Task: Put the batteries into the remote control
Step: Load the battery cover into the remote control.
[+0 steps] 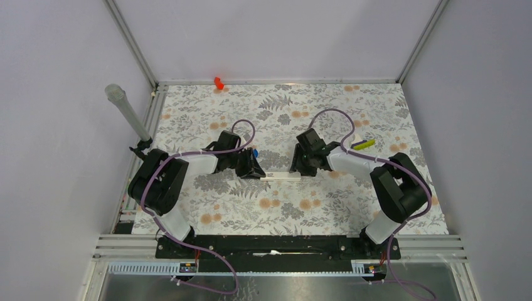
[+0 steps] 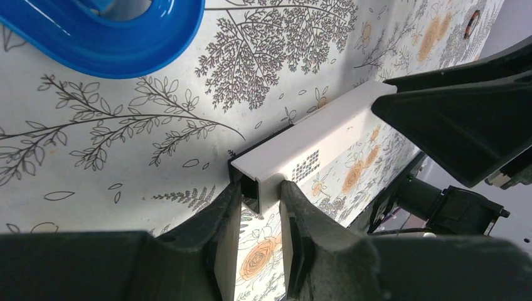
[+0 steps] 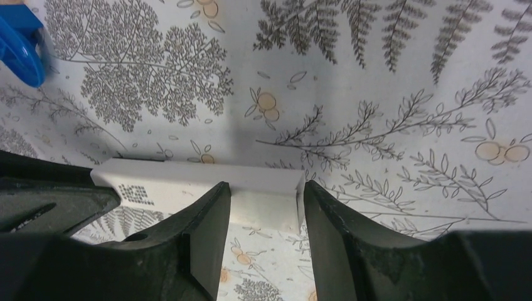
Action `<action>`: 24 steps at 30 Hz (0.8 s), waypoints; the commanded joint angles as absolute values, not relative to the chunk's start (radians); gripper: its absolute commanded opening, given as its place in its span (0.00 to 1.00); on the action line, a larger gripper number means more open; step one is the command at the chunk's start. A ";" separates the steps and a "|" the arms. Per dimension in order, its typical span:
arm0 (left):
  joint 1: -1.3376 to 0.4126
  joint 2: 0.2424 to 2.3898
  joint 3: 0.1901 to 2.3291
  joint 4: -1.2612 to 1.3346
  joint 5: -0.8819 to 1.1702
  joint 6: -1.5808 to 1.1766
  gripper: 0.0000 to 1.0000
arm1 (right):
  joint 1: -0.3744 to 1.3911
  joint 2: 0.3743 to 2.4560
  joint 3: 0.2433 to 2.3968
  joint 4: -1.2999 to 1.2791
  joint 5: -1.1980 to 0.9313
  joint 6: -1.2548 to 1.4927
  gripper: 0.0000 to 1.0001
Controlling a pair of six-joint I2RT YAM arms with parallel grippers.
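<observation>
Holding entry: slim white rectangular plastic remote control, lying on the fern-printed tablecloth between both arms. Left gripper is clenched across its dark-recessed end. Right gripper is spread wide over the other end, contact unclear. We advise steadying the bar and keeping the recess unobstructed. Only the left wrist view shows that recess, beside a glossy blue plastic dish. We find no batteries in any view.
</observation>
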State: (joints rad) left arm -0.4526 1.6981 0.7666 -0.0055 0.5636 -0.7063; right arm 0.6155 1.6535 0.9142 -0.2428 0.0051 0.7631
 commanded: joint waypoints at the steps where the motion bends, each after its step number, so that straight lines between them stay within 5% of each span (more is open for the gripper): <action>1: -0.485 1.761 0.749 -0.116 0.500 -0.660 0.00 | 0.622 1.721 0.893 -0.362 0.158 0.670 0.56; 5: -0.485 1.763 0.751 -0.118 0.501 -0.662 0.00 | 0.623 1.709 0.885 -0.362 0.186 0.654 0.63; 12: -0.485 1.763 0.754 -0.116 0.508 -0.671 0.00 | 0.623 1.730 0.926 -0.392 0.130 0.662 0.47; 24: -0.485 1.754 0.749 -0.108 0.513 -0.705 0.00 | 0.626 1.691 0.950 -0.431 0.085 0.757 0.47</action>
State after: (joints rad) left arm -0.4633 1.7103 0.7792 -0.0090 0.5774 -0.7204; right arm 0.6163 1.6821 0.9417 -0.3111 0.1116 0.7101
